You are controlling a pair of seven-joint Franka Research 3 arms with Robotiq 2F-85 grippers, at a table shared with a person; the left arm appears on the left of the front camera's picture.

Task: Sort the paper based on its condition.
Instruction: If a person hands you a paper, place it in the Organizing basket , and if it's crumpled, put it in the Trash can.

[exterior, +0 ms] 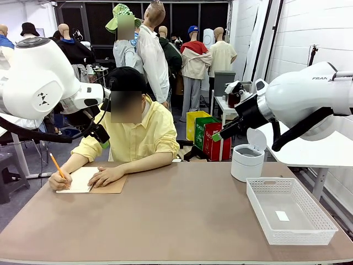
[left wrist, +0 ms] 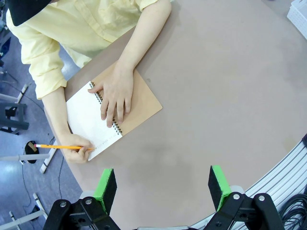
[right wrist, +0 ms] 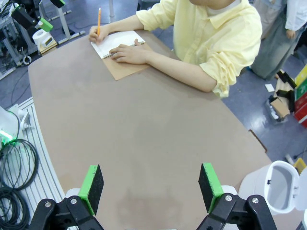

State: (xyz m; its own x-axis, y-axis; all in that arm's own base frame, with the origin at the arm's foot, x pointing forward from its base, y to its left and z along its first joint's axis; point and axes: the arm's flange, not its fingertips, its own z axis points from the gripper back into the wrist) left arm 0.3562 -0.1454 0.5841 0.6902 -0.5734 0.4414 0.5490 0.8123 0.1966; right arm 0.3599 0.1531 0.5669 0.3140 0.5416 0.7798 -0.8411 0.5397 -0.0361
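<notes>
1. Brown tabletop [exterior: 182, 221] carries a spiral-bound notebook with a brown kraft cover [exterior: 113, 185] at its far left, in front of a seated person in a yellow shirt.
2. The only paper in play is the notebook's open white page [left wrist: 86, 117], which is bound in the spiral. The person's writing hand [exterior: 59, 179] holds an orange pencil [exterior: 57, 165] on it, and the other hand [exterior: 107, 176] lies flat over the spine.
3. A white rectangular plastic mesh basket [exterior: 298, 221] sits at the near right with a tiny white tag [exterior: 282, 216] on its floor. A small white round bin with its lid tipped up [exterior: 245, 163] stands just behind the basket.
4. The left gripper [left wrist: 161, 184] hangs well above the table near the notebook, its green-padded fingers wide apart and holding nothing.
5. The right gripper [right wrist: 150, 184] hovers high over bare table, with its fingers spread equally wide and also holding nothing.
6. Progress, as I judge it: sorting has not begun. A sheet must first come free of the notebook, then be judged and placed, probably in the basket or the bin according to its condition.
</notes>
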